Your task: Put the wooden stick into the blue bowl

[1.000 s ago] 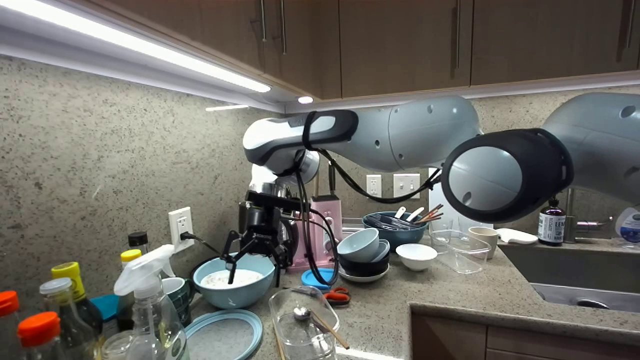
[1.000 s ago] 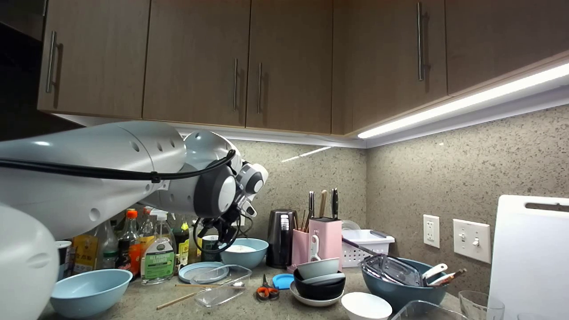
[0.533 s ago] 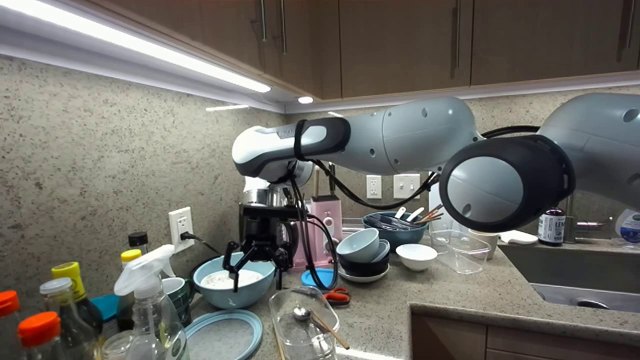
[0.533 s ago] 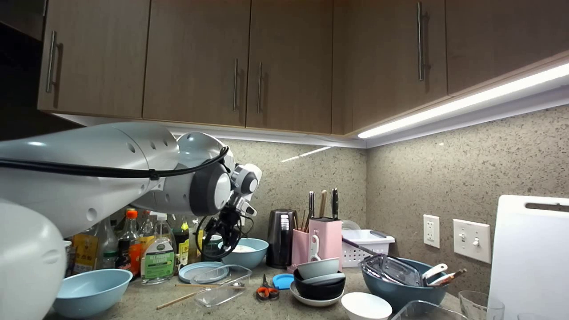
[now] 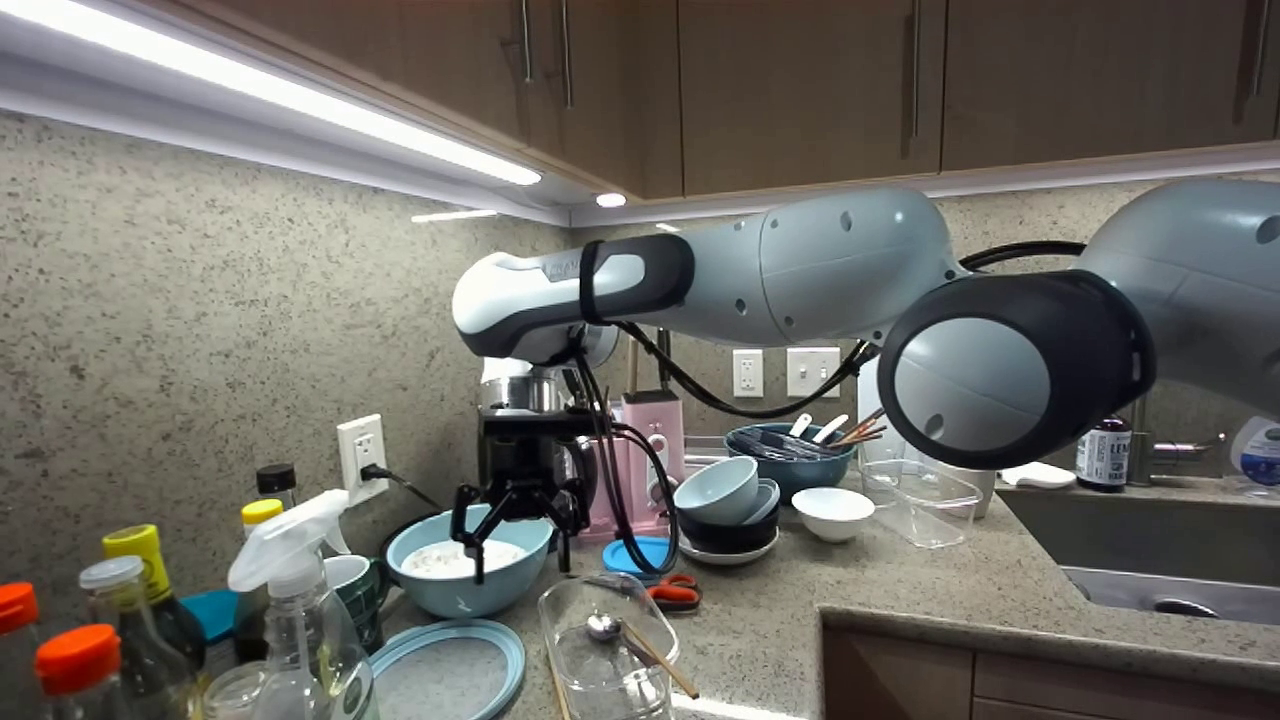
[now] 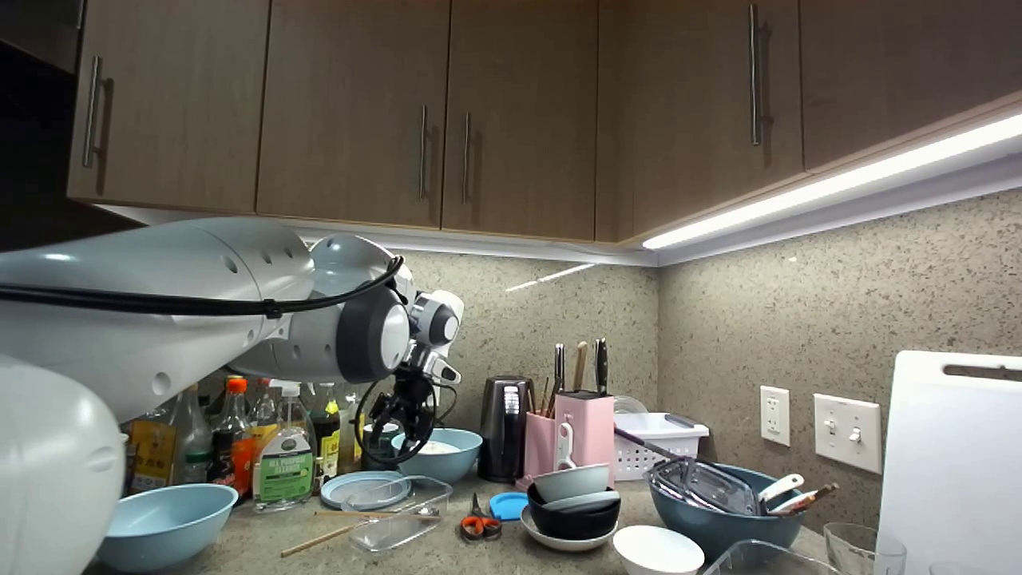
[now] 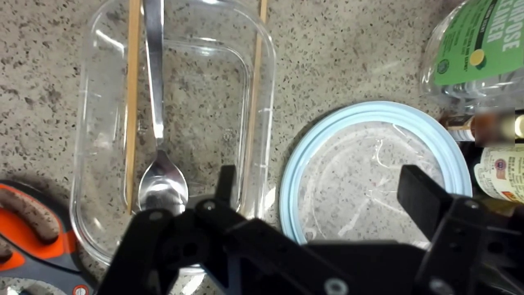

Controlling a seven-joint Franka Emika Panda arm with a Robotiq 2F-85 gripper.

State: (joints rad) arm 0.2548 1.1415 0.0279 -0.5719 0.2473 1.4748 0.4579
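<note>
Two thin wooden sticks lie at the clear rectangular container (image 7: 82, 135). One wooden stick (image 7: 132, 102) rests over its rim next to a metal spoon (image 7: 163, 184); in an exterior view this stick (image 6: 315, 542) slants out toward the front. The second stick (image 7: 256, 82) runs along the container's long side, seen through its wall. The light-blue bowl (image 5: 470, 590) with a whitish inside stands near the wall, and also shows in an exterior view (image 6: 451, 461). My gripper (image 7: 317, 180) is open and empty, pointing down above the lid and the container's edge; it also shows in an exterior view (image 5: 522, 565).
A round blue-rimmed lid (image 7: 292, 180) lies beside the container. Orange-handled scissors (image 5: 676, 592) lie on its other side. A spray bottle (image 5: 300, 620) and several bottles stand along the wall. Another light-blue bowl (image 6: 168, 531) and stacked bowls (image 5: 728, 532) stand on the counter.
The arm's wrist has moved a little left in both exterior views. The gripper has turned from slightly tilted to more upright. The sticks, container and bowls have not moved.
</note>
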